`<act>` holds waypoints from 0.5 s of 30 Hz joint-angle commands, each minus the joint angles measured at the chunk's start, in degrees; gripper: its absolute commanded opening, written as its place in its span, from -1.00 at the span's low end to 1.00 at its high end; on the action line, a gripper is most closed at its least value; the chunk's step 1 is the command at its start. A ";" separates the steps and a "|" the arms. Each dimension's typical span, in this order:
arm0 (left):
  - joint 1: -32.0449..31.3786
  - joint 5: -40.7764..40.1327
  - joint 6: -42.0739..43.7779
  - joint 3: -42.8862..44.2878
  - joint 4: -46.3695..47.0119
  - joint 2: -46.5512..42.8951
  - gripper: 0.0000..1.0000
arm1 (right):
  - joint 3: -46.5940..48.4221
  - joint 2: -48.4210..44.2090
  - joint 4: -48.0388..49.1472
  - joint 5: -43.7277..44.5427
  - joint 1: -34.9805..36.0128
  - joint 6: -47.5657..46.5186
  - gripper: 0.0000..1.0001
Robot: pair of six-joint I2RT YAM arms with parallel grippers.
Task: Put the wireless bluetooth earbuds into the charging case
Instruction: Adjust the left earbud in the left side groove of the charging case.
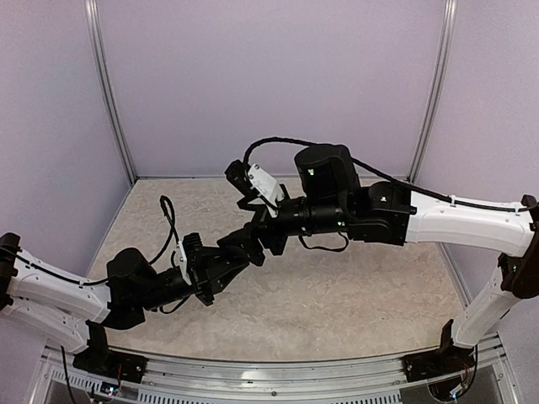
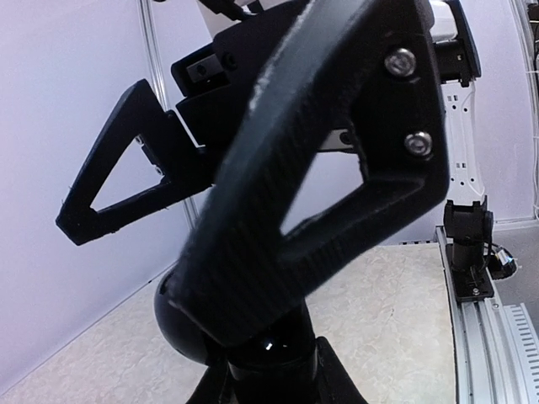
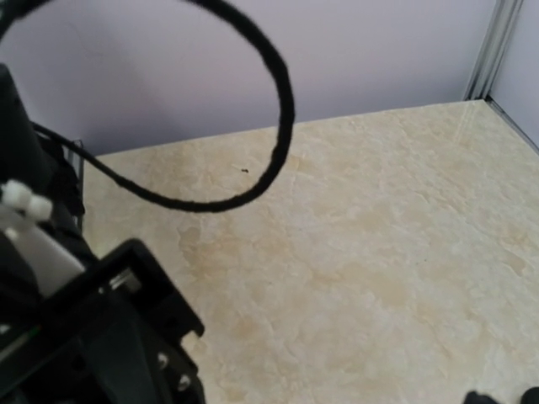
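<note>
My left gripper (image 1: 240,252) is held above the middle of the table and is shut on the charging case (image 2: 173,332), a glossy black rounded body between its jaws at the bottom of the left wrist view. My right gripper (image 1: 259,238) meets it from the right. Its two triangular fingers are spread apart in the left wrist view. The big near finger (image 2: 320,168) lies on top of the case, and the other finger (image 2: 118,185) hangs free to the left. No earbud shows in any view. The right wrist view shows only bare table and part of the left arm (image 3: 101,337).
A black cable loop (image 3: 278,109) hangs in front of the right wrist camera. Pale walls with metal posts (image 1: 109,93) close in the marbled table (image 1: 354,295). The right arm's base (image 2: 467,244) and the rail (image 2: 497,337) stand at the near edge.
</note>
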 commanded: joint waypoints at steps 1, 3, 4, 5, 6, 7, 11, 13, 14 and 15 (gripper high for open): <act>-0.96 1.50 0.93 1.67 -0.09 0.08 -0.86 | 0.06 0.71 1.97 -0.66 -1.61 0.58 0.99; -0.93 1.38 0.97 1.67 -0.18 0.08 -0.86 | -0.01 0.96 1.97 -1.68 -1.72 0.46 0.99; -1.00 1.34 0.97 1.67 -0.20 0.01 -0.86 | 0.00 1.12 1.90 -2.35 -1.72 0.41 0.99; -0.95 1.33 0.95 1.63 -0.18 -0.01 -0.86 | 0.08 1.28 1.84 -3.12 -1.72 0.34 0.99; -0.94 1.25 0.84 1.59 -0.18 -0.01 -0.85 | -0.05 1.36 1.80 -4.04 -1.74 0.25 0.99; -1.00 1.22 0.90 1.59 -0.10 -0.01 -0.86 | -0.06 1.45 1.72 -4.64 -1.74 0.23 0.99; -0.98 1.15 0.80 1.43 0.16 -0.01 -0.86 | -1.01 0.74 2.81 -7.53 -1.68 -0.33 0.99; -0.91 1.03 0.65 1.33 0.38 0.06 -0.86 | -1.54 0.15 3.68 -9.27 -1.72 -0.58 0.99; -0.84 1.00 0.55 1.26 0.45 0.07 -0.86 | -1.64 -0.09 3.94 -10.22 -1.72 -0.83 0.99; -0.84 1.06 0.54 1.17 0.63 0.08 -0.86 | -1.75 -0.35 4.20 -10.98 -1.77 -1.03 0.99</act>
